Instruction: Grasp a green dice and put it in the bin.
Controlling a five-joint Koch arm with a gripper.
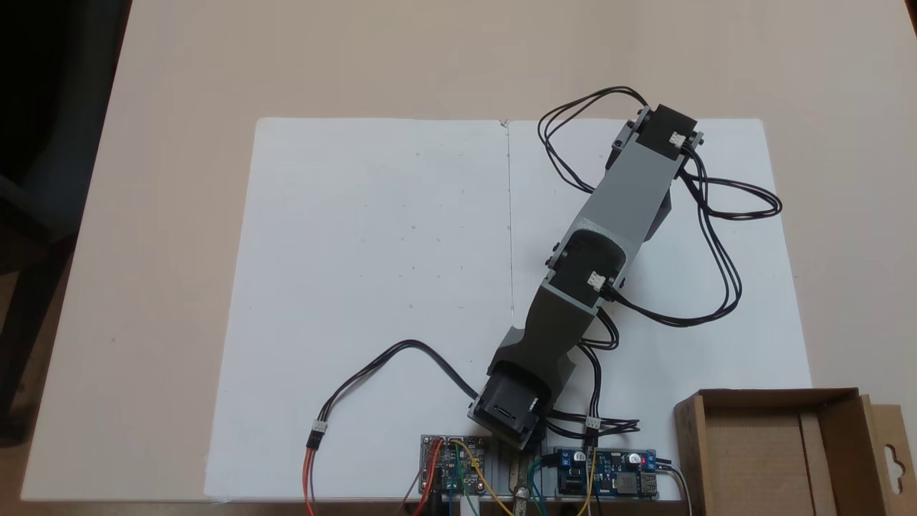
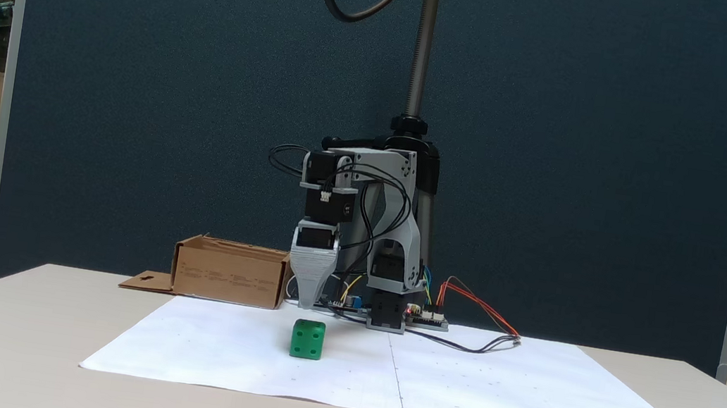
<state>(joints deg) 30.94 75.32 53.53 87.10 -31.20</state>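
Side-on fixed view, left to right: bin [image 2: 229,272] on counter [image 2: 19,326] at left rear, flap with hang-hole lying flat to its left; faint printed lines on bin's front wall, too small to read. Then jaws [image 2: 306,304], grey, pointing straight down, tip hanging above white paper sheet [image 2: 487,385]. Green dice [image 2: 307,338] on sheet, below and just right of jaw tip, apart from it, not touched. Jaws seen as one tapered piece, probably one behind the other, so open or closed cannot be told; nothing seen held. Top-down fixed view: arm [image 1: 609,222] stretched over the sheet's right half, circuit boards [image 1: 609,473] at bottom edge, bin [image 1: 691,444] at bottom right.
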